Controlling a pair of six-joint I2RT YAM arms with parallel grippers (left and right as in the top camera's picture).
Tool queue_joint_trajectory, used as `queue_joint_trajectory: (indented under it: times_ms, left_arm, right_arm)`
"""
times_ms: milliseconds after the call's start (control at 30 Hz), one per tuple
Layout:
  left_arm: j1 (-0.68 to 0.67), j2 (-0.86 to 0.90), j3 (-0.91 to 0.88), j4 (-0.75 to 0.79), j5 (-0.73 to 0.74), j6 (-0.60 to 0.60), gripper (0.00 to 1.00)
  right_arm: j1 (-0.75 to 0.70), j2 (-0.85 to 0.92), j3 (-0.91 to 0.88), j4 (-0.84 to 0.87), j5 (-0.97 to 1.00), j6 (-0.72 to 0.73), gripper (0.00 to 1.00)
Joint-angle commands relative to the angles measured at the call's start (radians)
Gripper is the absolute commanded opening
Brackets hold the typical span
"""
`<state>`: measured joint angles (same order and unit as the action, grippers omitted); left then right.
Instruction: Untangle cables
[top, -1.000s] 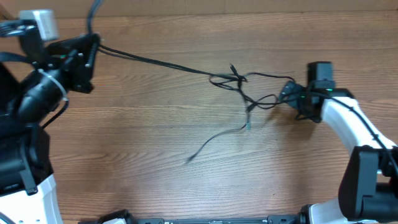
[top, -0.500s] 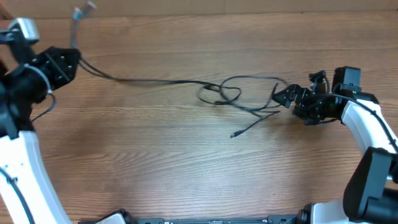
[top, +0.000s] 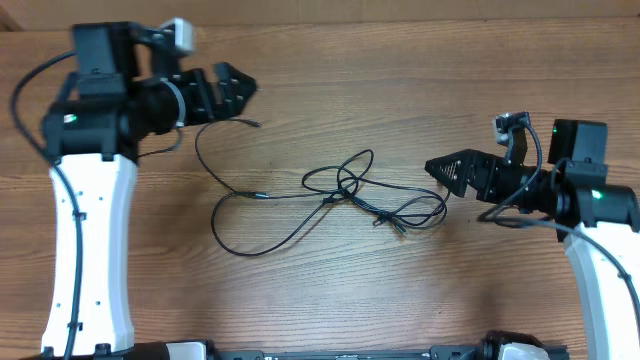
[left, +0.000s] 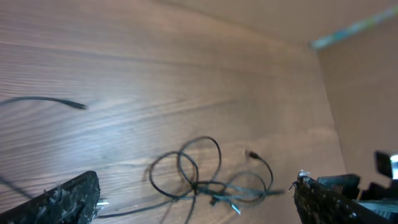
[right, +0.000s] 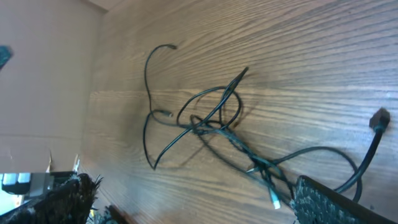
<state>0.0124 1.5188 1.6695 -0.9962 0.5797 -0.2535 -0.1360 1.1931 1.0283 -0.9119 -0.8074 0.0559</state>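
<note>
Both of my end effectors are released and grasp nothing: the left end effector (top: 232, 95) hangs with its jaws spread wide, and the right end effector (top: 445, 172) is just as wide apart. I judge that I am between grasps, with the untangling not yet finished. The thin black cables (top: 345, 190) lie flat on the brown wooden counter (top: 400, 80) between the two end effectors. They are just beyond the tip of the right one and well ahead of and below the left one. Several loops cross in a small knot (top: 340, 193). One long strand sweeps out towards my left side, and its free tip (top: 256, 123) lies near the left fingers. The next move calls for choosing two strands on opposite sides of the knot, one for each end effector, and pinching each low against the wood. Nothing else lies on the counter near the cables. What stands in the way is the cables themselves: the strands overlap at the crossing, so closing on one alone looks difficult, and a thin cord lying flat could slip out from under the fingers.
</note>
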Motion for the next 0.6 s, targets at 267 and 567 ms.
queue_joint_trajectory:
  times_ms: [267, 567]
  left_arm:
    - [-0.328, 0.188, 0.006, -0.087, -0.086, 0.013, 0.95]
    - [-0.547, 0.419, 0.006, 0.027, -0.092, 0.082, 0.89]
  right_arm:
    - [0.003, -0.208, 0.005, -0.18, 0.063, -0.008, 1.0]
    - [0.003, -0.209, 0.005, -0.281, 0.1, -0.009, 1.0]
